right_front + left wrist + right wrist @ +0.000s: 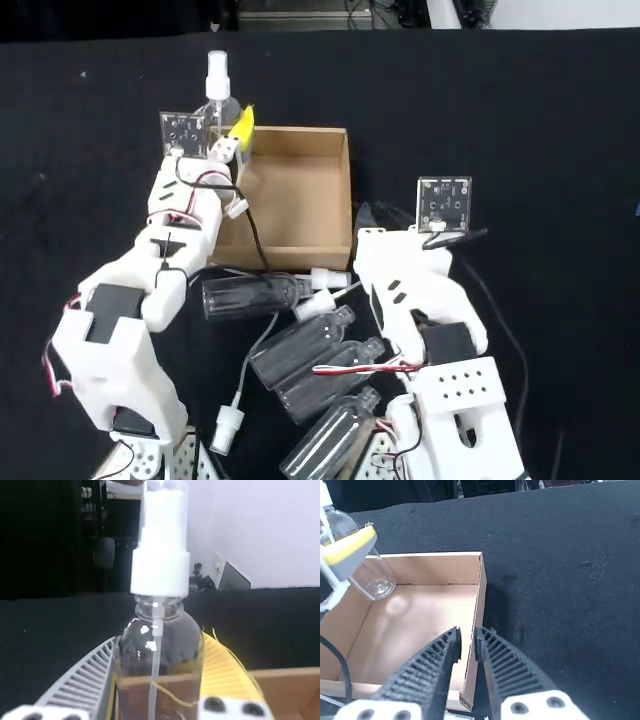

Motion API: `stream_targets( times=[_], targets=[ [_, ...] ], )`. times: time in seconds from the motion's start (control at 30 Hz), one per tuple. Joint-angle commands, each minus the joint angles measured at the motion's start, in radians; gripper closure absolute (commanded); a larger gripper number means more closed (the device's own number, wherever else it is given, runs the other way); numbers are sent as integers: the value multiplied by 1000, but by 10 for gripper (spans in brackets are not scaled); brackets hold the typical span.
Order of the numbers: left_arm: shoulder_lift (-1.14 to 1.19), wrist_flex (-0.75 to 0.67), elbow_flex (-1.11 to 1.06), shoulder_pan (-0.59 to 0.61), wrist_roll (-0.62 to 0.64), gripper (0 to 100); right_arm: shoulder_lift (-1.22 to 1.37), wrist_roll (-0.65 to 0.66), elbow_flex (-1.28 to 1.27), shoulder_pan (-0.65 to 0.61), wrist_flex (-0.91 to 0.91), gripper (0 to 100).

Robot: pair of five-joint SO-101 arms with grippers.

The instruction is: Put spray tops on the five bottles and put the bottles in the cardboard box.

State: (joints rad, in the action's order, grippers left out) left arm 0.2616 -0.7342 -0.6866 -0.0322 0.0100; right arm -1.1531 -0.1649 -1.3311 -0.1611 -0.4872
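Bright, even light from above falls on the black table (540,130), which swallows most of it. The cardboard box (481,587) throws a soft dark shadow on the table just beside its wall. Small white glints sit on the bottle (157,650), and the room wall (260,525) behind it glares pale.

The black table (540,150) bears the cardboard box (300,200), four lying bottles (300,345) and loose spray tops (228,425).

1. No word, number or sign can be read anywhere.
2. The spray bottle (157,680) between the left gripper's (232,135) fingers has a bare, clear wall.
3. The cardboard box (300,190) is plain brown.
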Motion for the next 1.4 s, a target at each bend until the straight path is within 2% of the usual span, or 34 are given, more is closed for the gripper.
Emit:
stream_targets(
  times=[0.0, 0.4, 0.6, 1.0, 1.07, 1.23, 1.37],
  targets=[
    [8, -58, 13, -12, 5, 884, -33, 8, 21, 28, 38, 944],
    [74, -61, 16, -2, 3, 884, -33, 8, 21, 28, 38, 943],
    [101, -143, 16, -5, 3, 884, -33, 8, 21, 28, 38, 943],
    [140, -143, 7, -2, 3, 879, -36, 8, 21, 28, 38, 943],
    [140, -143, 7, -2, 3, 858, -36, 8, 21, 28, 38, 943],
    [140, -143, 7, -2, 5, 727, -36, 8, 21, 28, 38, 943],
    [140, -143, 7, -2, 3, 718, -36, 8, 21, 28, 38, 943]
  ],
)
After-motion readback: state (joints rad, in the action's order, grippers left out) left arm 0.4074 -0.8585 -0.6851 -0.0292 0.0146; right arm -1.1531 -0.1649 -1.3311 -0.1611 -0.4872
